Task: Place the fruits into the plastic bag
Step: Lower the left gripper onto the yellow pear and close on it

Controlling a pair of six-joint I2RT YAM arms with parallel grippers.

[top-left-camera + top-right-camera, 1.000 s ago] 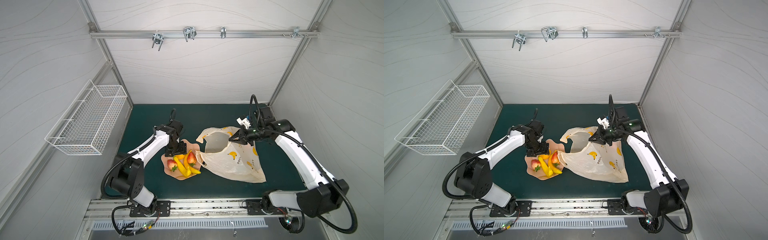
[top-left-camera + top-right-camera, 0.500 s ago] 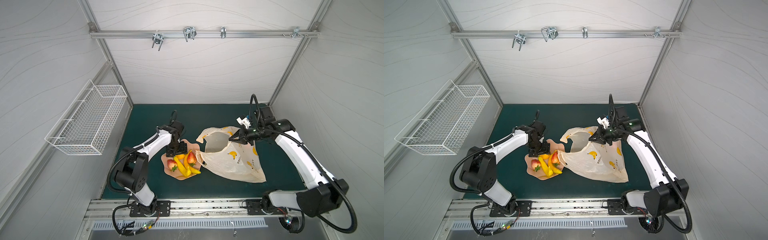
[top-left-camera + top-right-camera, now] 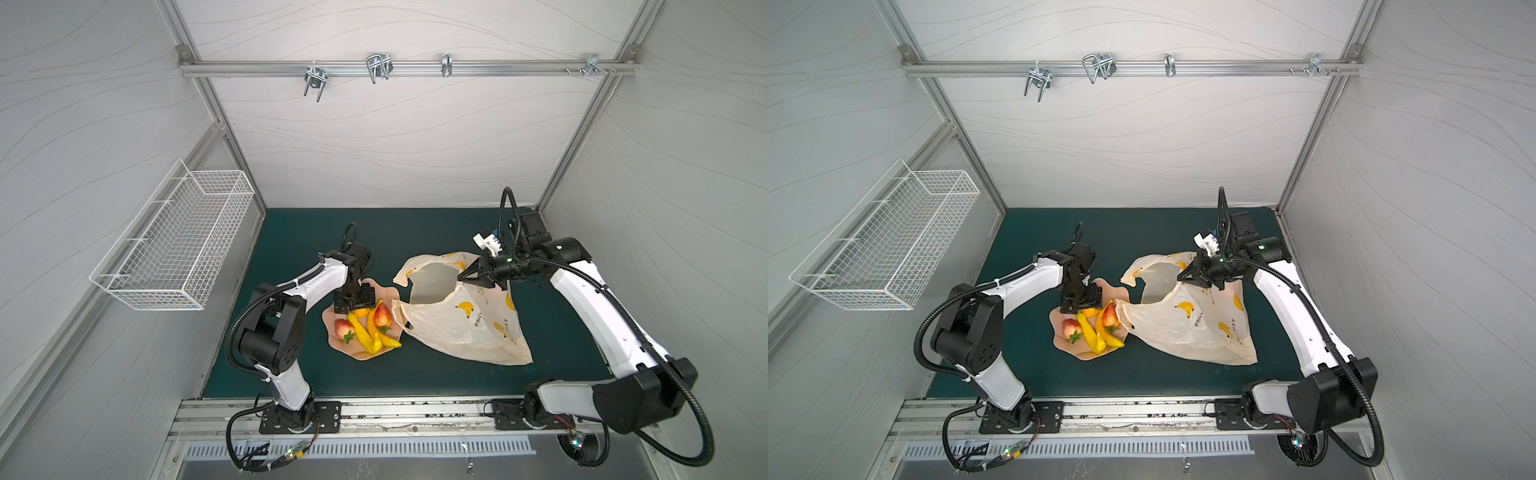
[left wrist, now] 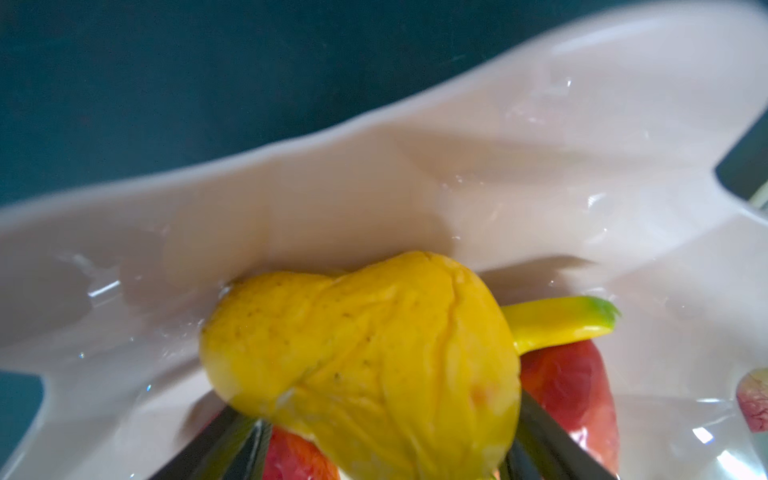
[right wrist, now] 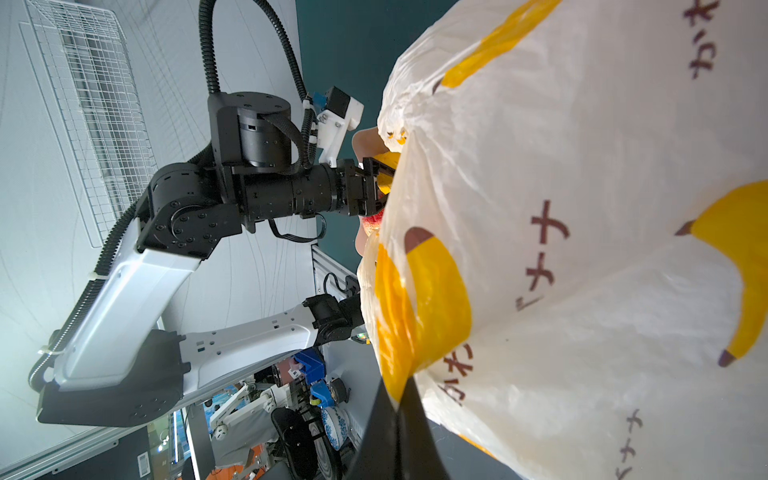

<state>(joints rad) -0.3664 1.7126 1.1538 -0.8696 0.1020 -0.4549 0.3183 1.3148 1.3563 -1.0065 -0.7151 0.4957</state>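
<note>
On the green mat (image 3: 291,249), the pink scalloped plate (image 3: 357,353) sits just beside the plastic bag (image 3: 457,328); one bag handle overlaps the plate's edge in both top views. Left gripper (image 3: 358,308) is down over the plate's far side. The left wrist view shows its dark fingers (image 4: 232,440) open on both sides of a wrinkled yellow fruit (image 4: 374,353), so it does not grip that fruit yet (whether the fruit is clear of the plate, cannot tell). Two strawberries (image 3: 344,328) and the yellow bananas (image 3: 365,338) lie on the plate. Right gripper (image 3: 462,277) is pinched closed on the bag's upper rim, holding the mouth raised and open toward the plate.
</note>
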